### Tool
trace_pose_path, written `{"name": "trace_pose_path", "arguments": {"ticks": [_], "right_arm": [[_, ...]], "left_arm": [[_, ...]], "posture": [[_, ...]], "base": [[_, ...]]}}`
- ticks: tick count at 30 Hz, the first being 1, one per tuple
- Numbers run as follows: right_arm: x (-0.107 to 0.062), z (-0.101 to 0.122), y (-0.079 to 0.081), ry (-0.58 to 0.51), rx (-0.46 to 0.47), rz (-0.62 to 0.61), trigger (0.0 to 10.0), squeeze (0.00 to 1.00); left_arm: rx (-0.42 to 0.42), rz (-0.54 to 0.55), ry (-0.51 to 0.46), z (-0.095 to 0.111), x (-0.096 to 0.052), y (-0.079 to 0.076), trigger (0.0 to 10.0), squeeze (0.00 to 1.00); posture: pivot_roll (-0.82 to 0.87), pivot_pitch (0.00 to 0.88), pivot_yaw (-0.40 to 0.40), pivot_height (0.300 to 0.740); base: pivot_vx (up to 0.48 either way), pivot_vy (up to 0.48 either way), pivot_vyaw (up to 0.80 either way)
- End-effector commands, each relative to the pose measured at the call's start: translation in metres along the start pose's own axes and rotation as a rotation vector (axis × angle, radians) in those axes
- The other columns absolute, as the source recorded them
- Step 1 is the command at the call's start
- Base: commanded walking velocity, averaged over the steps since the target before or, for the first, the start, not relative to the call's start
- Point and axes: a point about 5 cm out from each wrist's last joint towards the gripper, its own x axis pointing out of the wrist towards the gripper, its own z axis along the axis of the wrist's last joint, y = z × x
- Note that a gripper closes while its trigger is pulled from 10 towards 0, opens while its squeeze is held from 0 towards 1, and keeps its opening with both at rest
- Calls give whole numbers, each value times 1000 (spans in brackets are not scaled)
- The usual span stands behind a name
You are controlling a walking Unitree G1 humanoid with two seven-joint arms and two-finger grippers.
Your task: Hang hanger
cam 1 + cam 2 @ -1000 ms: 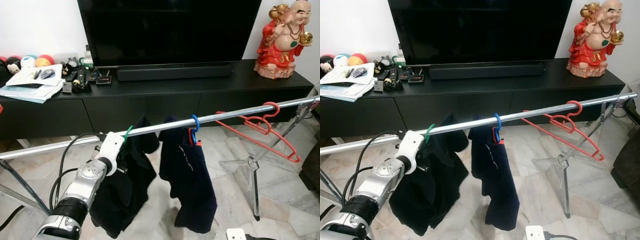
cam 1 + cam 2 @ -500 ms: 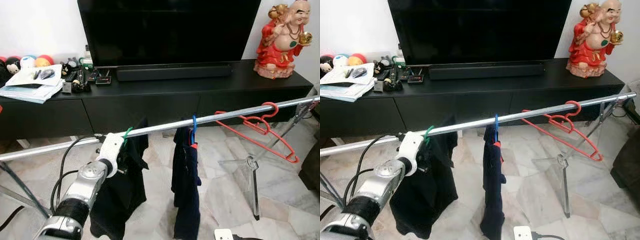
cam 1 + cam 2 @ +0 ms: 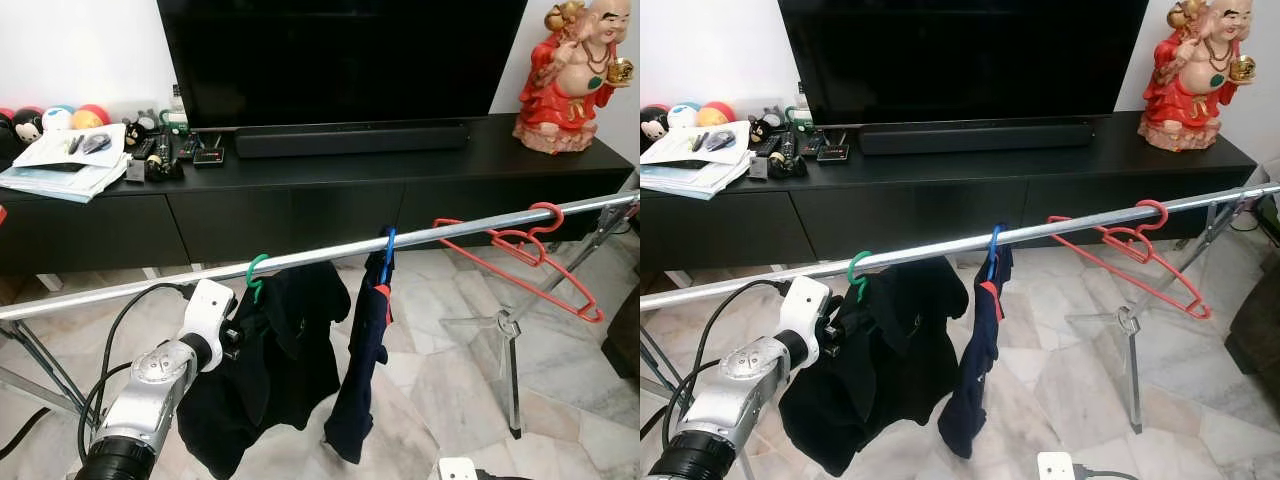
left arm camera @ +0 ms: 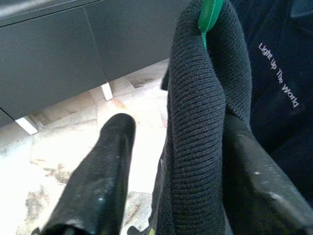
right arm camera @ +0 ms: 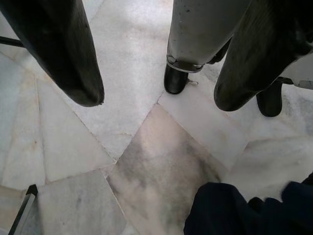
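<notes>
The green plastic hanger has its hook over the silver metal rail, carrying a black knitted garment. The left gripper is just below the rail at the garment's shoulder; in the left wrist view its jaws stand apart with a fold of the black knit lying between them and against one finger, the other side not clamped. The hook is seated on the rail.

Further along the rail hang a blue hanger with a dark navy garment, hanging twisted, and a bare red hanger near the far end. The right gripper points at the marble floor, jaws apart and holding nothing.

Risks, as a judgement: cloth draped over the finger may snag on withdrawal and drag the green hook off the rail; a sideways pull could knock the neighbouring navy garment.
</notes>
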Motion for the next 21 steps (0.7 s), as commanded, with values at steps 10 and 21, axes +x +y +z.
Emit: {"name": "trace_pose_path", "arguments": {"ticks": [10,21], "right_arm": [[-1,-6,0,21,11,0,10000,0],[-1,-6,0,21,11,0,10000,0]], "left_arm": [[1,-7,-5,2,-1,0,10000,1000],[1,-7,-5,2,-1,0,10000,1000]], "posture": [[45,87,18,740],[45,87,18,740]], "base": [[0,0,0],[0,0,0]]}}
